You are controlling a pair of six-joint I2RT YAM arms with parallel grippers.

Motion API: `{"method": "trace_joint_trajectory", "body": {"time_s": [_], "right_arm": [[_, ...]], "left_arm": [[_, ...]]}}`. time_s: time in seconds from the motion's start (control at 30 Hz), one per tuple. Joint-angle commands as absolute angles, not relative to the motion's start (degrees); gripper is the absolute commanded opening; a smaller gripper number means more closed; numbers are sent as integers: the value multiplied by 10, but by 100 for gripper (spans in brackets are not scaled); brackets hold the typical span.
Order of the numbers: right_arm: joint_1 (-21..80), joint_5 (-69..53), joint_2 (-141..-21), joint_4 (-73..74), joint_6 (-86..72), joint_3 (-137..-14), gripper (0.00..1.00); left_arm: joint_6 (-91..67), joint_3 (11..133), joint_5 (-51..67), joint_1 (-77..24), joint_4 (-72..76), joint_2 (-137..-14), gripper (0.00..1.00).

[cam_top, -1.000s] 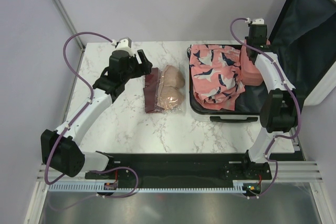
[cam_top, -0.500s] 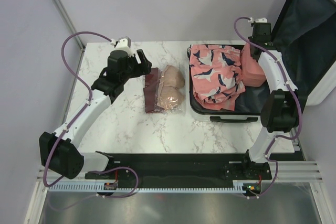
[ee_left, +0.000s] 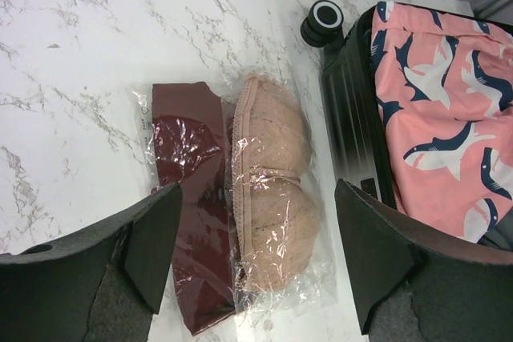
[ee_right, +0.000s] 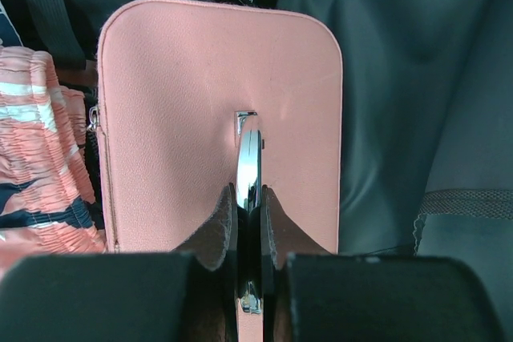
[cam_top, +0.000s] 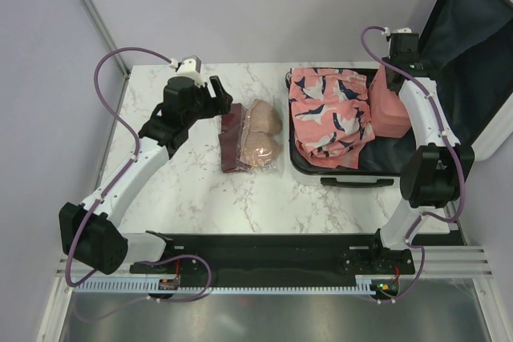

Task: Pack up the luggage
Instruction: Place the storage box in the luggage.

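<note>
Right gripper point(ee_right: 248, 198): closed on the chrome handle point(ee_right: 248, 154) of the pink case point(ee_right: 176, 110), within the luggage point(cam_top: 469, 46).
Luggage: open at 3 o'clock on the table point(cam_top: 176, 190), lid raised; shark-print garment point(cam_top: 329, 118) at the case's 9 o'clock.
Left gripper point(ee_left: 258, 198): jaws wide, holding nothing, over the bagged beige bra point(ee_left: 268, 158) and maroon packet point(ee_left: 188, 158).
</note>
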State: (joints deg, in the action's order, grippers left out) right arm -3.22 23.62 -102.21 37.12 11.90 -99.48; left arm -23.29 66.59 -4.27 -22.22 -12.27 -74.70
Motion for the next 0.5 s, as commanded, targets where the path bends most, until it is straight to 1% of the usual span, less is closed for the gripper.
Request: {"method": "trace_joint_trajectory", "body": {"time_s": [0.0,0.17,0.47], "right_arm": [[-33,265,-1012,333,141,-1012,2],[-28,277,-1060,313,144,-1041,2],[-25,299,-1140,288,153,-1138,1]], "left_arm": [[-208,677,-35,-219,-108,-734,84],[-207,677,-40,-217,-110,-730,83],[-207,685,-51,-216,-120,-731,84]]}}
